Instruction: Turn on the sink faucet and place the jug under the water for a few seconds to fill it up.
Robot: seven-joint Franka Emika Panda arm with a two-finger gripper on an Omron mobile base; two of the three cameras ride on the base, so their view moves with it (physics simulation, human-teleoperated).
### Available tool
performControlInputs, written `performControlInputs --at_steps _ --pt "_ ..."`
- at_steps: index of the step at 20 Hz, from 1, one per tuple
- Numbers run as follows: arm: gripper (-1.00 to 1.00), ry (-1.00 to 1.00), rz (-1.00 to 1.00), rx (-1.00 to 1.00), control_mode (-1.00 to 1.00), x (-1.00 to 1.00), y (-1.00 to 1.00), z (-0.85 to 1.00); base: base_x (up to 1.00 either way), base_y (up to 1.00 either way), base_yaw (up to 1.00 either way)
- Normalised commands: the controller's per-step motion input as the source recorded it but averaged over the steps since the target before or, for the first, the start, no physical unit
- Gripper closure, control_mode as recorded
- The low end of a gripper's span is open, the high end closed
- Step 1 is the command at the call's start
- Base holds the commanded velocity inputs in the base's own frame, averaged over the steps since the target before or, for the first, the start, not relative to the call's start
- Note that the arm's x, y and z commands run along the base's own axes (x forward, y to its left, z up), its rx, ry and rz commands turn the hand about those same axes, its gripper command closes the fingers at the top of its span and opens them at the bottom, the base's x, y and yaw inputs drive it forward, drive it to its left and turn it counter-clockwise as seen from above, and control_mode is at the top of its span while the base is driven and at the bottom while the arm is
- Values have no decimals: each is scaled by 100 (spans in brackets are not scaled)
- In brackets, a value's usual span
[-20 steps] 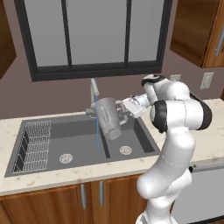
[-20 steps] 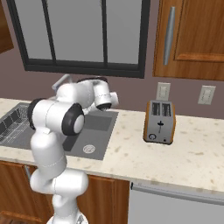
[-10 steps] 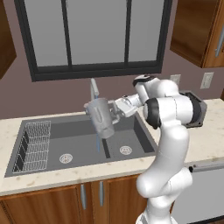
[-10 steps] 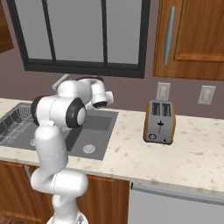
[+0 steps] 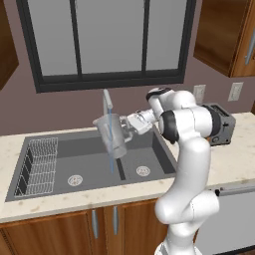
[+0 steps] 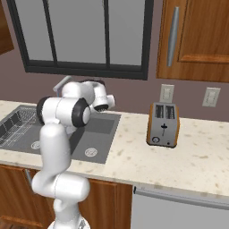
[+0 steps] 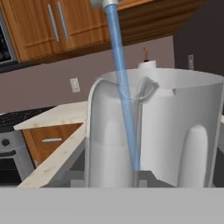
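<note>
Over the sink, water already runs and the claw grips the jug at the stream, filling left.

a home kitchen: stone counter, double sink, toaster, wooden cabinets, window.

Over the sink the jug hangs tilted beside the sink faucet, with the water crossing it. The wire rack crowds the left basin. Right of the sink, the counter lies open up to the toaster, apparently.
</note>
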Motion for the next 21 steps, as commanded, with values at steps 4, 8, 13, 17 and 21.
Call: performControlInputs --at_steps 4,8,13,17,21 --pt "100 0 1 0 -100 29 3 -19 0 0 0" --pt "100 0 1 0 -100 28 0 -13 0 0 0" --pt "100 0 1 1 -100 26 4 -9 0 0 0" --pt "100 0 1 1 -100 16 6 -9 0 0 0" --pt "100 0 2 1 -100 10 8 -9 0 0 0"
